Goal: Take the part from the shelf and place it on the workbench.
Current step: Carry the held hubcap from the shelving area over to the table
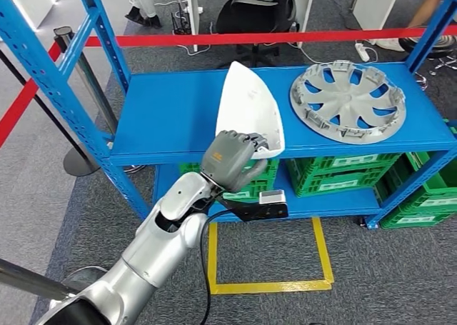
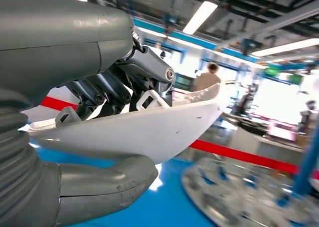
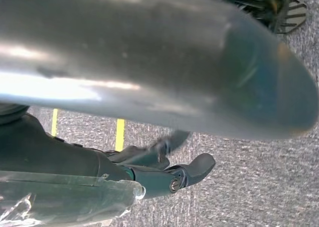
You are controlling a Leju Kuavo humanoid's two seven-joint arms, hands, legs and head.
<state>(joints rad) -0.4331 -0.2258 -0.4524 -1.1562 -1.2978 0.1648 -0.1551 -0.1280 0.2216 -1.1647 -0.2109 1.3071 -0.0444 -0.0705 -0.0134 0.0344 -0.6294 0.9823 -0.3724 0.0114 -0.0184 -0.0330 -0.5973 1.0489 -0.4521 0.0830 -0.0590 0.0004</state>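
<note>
A blue metal shelf (image 1: 161,118) fills the middle of the head view, its top deck bright blue; near the centre of the frame the robot's left hand (image 1: 231,159) grasps the near edge of a white curved shell-shaped part (image 1: 248,103), which tilts up from the deck at the front edge of the shelf; the silver left arm rises from the lower left corner of the frame to reach it; in the left wrist view the dark fingers (image 2: 112,85) lie over the rim of the white part and the thick grey thumb (image 2: 109,184) sits beneath it; to the right of the part, apart from it, a silver wheel cover (image 1: 348,100) lies flat on the same deck; green crates (image 1: 345,171) stand on the lower level; yellow floor tape (image 1: 269,286) marks a box on the grey carpet in the lower middle; a red barrier band (image 1: 258,37) crosses the upper frame; the right hand (image 3: 177,174) hangs over carpet with fingers loosely extended and nothing in them.
</note>
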